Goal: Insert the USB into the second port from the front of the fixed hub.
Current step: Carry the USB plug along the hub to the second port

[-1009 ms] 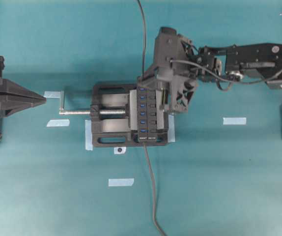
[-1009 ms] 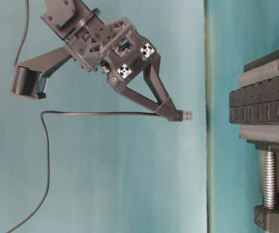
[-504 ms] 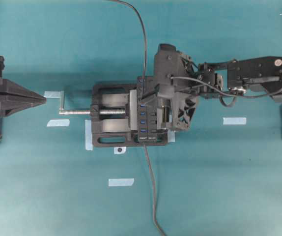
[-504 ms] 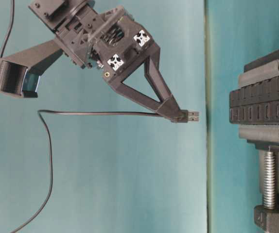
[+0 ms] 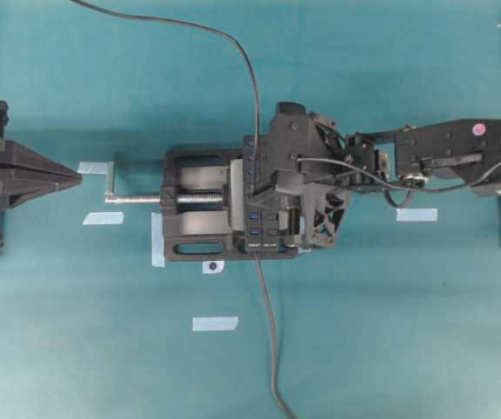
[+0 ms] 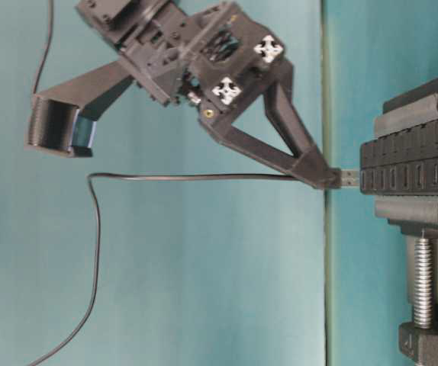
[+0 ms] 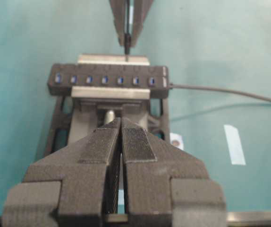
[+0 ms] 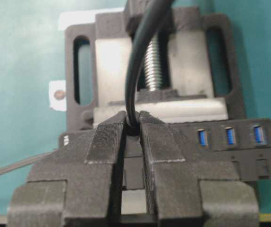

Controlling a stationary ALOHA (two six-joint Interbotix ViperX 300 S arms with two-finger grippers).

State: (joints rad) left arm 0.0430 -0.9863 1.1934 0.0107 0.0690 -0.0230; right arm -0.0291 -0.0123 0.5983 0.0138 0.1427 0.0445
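The vise (image 5: 200,229) sits mid-table and clamps the hub (image 6: 411,165) along its right-hand jaw as the overhead view shows it, port row facing up; the hub's own cable (image 5: 269,340) runs off toward the bottom edge of that view.

My right gripper (image 6: 324,176) is over the hub, fingers pinched on the plug (image 6: 349,177), with its thin cable (image 6: 188,178) trailing away behind. In the table-level view the plug's metal tip is level with the port face and touching it or just short of it (I cannot tell which). In my right wrist view three blue ports (image 8: 228,136) show to one side of my fingers (image 8: 161,142); the ports beneath them are hidden, so I cannot confirm which port the tip faces.

My left gripper (image 7: 120,142) is parked well apart at the table's left edge, pads pressed together, holding nothing.

Risks from here:
- Wrong port: my fingers block the row, so the tip may enter a neighbouring port.
- Jamming: a tilted or offset plug could catch on the port rim.
- Slip: the plug could slide back between my fingers under push force.
- Cable drag could twist the plug.
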